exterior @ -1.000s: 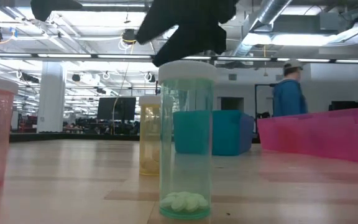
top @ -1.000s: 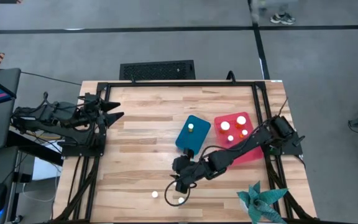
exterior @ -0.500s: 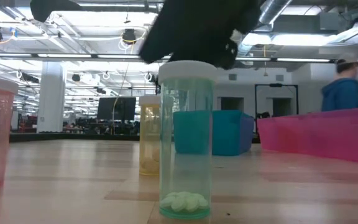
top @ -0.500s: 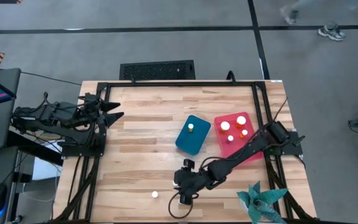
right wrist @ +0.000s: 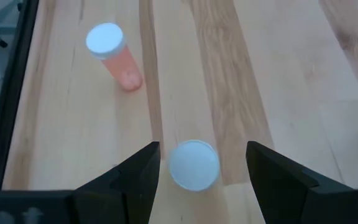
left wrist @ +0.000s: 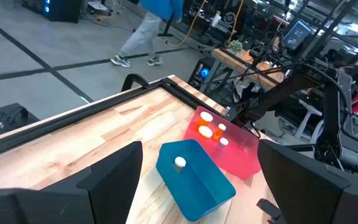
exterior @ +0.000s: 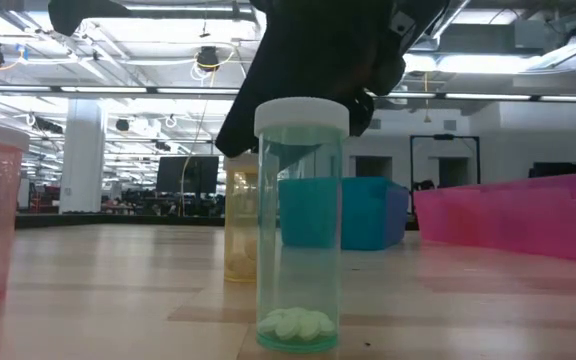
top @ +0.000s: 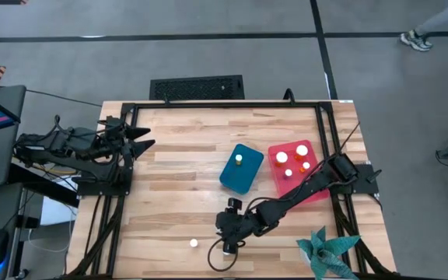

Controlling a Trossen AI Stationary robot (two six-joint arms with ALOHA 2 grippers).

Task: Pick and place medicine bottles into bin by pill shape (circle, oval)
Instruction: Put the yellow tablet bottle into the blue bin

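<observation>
Spanning most of the overhead view, the butcher-block table [top: 185,175] is framed by black rails, with grey concrete floor around it and a dark floor mat [top: 197,87] beyond the far edge. A person's shoe [top: 415,41] shows at the far right of the floor. The low view looks into an open industrial hall with strip lights and ducting.

Right of centre sit the teal bin [top: 241,168], holding one white-capped bottle, and just beside it the red bin [top: 297,173], holding four. A teal paper plant [top: 327,250] stands at the near right corner.

The right gripper [top: 229,241] hangs low at the near edge, fingers spread apart and grasping nothing, straddling a yellow-tinted bottle [right wrist: 194,164] whose white cap shows between them. In the low view that bottle [exterior: 299,222] stands upright with pale pills at its bottom. An orange bottle [right wrist: 113,54] stands near it, to the left.

The left gripper [top: 145,137] waits, fingers wide apart and empty, over the far left rail, leaving the broad middle and left boards bare.
</observation>
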